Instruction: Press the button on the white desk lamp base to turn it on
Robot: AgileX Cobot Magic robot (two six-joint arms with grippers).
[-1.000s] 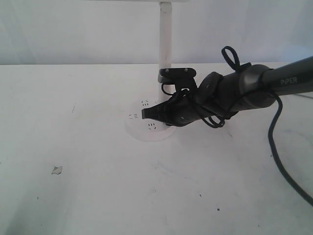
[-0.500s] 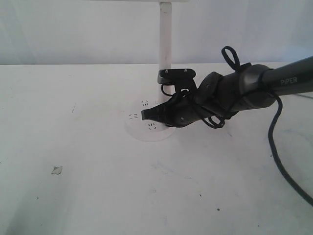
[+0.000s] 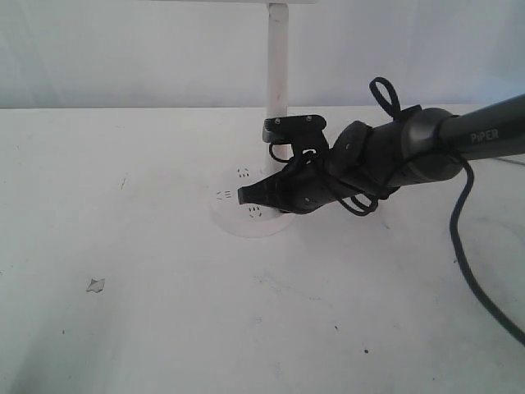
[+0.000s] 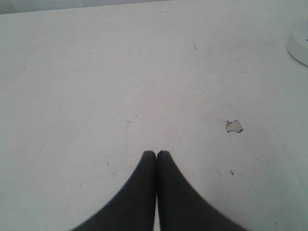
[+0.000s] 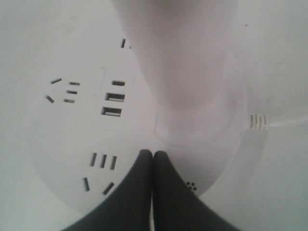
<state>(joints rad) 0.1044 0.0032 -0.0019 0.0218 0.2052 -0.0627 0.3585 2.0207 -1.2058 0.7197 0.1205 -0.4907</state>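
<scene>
The white desk lamp base (image 3: 234,220) lies flat on the table at mid-back, with its slim post (image 3: 277,66) rising out of frame. My right gripper (image 3: 242,194) reaches in from the right, shut and empty, its tips low over the top of the disc. The right wrist view shows the base (image 5: 57,144) close up, with socket holes (image 5: 102,161), USB slots (image 5: 112,103) and the post (image 5: 183,62). There the shut right gripper (image 5: 153,154) sits just in front of the post's foot. No button shows; it may lie under the fingers. The left gripper (image 4: 156,154) is shut over bare table.
The table is white with a small chipped spot (image 3: 95,285) at the front left, also seen as the chip (image 4: 234,126). The lamp's cord (image 5: 288,120) leaves the base edge. The right arm's black cable (image 3: 467,271) hangs over the table's right side.
The right gripper's tips have dipped very slightly towards the base. Nothing else has moved.
</scene>
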